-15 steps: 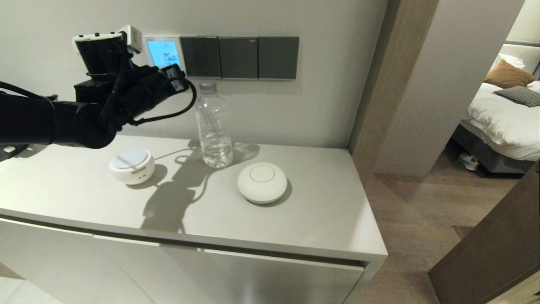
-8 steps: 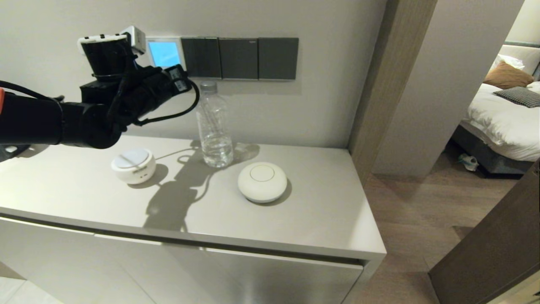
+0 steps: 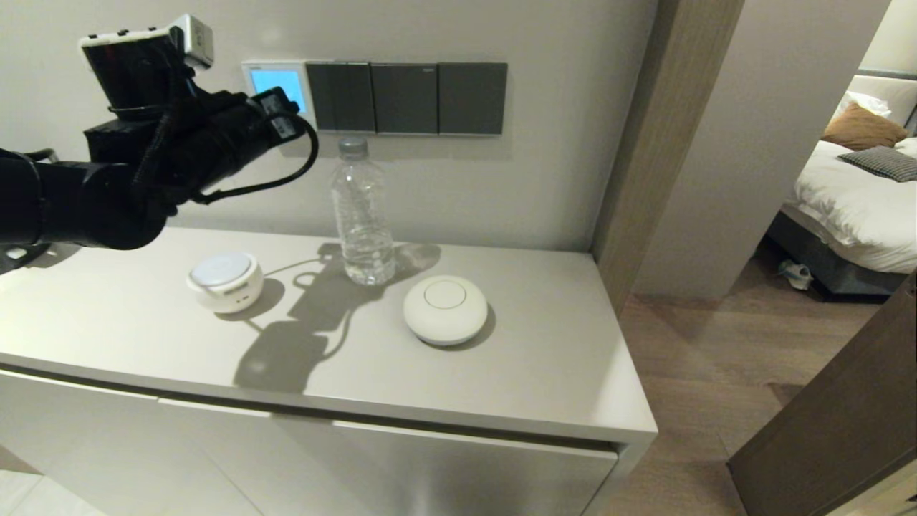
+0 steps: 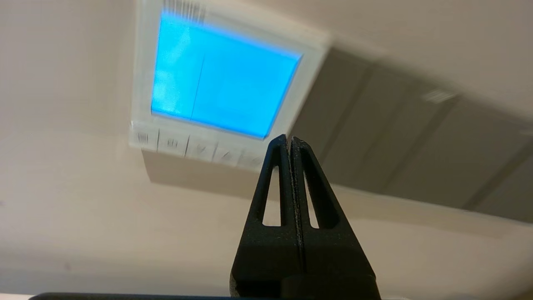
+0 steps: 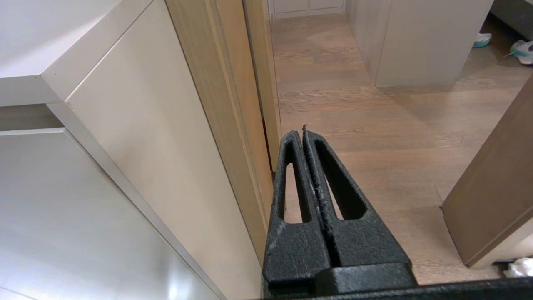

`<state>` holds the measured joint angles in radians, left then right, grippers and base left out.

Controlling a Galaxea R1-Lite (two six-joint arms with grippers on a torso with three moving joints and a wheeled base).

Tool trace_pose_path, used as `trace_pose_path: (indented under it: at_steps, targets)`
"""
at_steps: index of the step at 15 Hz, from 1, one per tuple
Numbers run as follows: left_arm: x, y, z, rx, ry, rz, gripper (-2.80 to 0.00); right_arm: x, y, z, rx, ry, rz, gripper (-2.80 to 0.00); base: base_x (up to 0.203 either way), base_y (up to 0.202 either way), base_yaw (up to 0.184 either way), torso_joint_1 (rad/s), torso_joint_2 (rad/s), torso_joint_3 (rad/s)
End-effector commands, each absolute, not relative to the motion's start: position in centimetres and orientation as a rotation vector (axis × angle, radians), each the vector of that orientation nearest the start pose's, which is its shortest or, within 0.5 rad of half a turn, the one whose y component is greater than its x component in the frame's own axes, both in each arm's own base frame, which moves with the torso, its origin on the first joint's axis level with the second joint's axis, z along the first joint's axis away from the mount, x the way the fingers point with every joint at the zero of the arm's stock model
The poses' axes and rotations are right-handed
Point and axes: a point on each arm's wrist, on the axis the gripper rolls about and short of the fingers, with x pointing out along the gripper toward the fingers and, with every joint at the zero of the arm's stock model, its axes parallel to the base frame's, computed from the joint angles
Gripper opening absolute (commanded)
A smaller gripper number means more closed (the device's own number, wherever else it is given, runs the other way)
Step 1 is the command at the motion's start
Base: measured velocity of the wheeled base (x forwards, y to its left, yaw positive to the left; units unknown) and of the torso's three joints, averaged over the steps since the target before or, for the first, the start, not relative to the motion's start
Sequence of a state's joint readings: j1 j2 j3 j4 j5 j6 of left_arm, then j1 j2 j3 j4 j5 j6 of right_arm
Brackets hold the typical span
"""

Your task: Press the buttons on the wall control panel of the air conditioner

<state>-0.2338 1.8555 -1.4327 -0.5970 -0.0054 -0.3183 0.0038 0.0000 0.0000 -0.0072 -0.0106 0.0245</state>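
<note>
The air conditioner's wall control panel [image 3: 276, 80] is a small white square thermostat on the wall, and its screen is lit plain light blue. In the left wrist view the panel [image 4: 225, 79] fills the upper part, with the buttons [image 4: 187, 146] in a pale row along its bottom edge. My left gripper [image 3: 285, 115] is shut and empty. Its tips [image 4: 289, 139] point at the end of the button row next to the dark switch plates; I cannot tell if they touch. My right gripper [image 5: 303, 132] is shut and empty, hanging low beside the cabinet, out of the head view.
Three dark grey switch plates [image 3: 406, 98] sit right of the panel. On the cabinet top [image 3: 544, 373] stand a clear water bottle [image 3: 363, 215], a small white round device [image 3: 224, 281] and a larger white round device [image 3: 445, 309]. Wooden floor [image 5: 395, 125] lies to the right.
My left arm has moved up and to the left along the wall. The digits on the blue screen have gone blank. The right arm has not visibly moved.
</note>
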Motion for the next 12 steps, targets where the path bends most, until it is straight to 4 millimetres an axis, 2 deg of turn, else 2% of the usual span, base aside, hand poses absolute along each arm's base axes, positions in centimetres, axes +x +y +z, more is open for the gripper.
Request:
trace_pose_path:
  at_steps: [1, 7, 12]
  targets:
    - [33.7, -8.1, 32.9, -0.342, -0.202, -0.273, -2.80, -2.3, 0.0, 7.5, 0.025, -0.005, -0.006, -2.80, 0.000, 0.000, 0.000, 0.000, 0.00, 0.000]
    - [30.6, -7.3, 34.6, -0.287, -0.254, -0.267, -2.80, -2.3, 0.0, 7.5, 0.025, -0.005, -0.006, -2.80, 0.000, 0.000, 0.000, 0.000, 0.00, 0.000]
    - [24.7, -6.5, 36.1, -0.190, -0.303, -0.276, -2.80, -2.3, 0.0, 7.5, 0.025, -0.005, -0.006, -2.80, 0.000, 0.000, 0.000, 0.000, 0.00, 0.000]
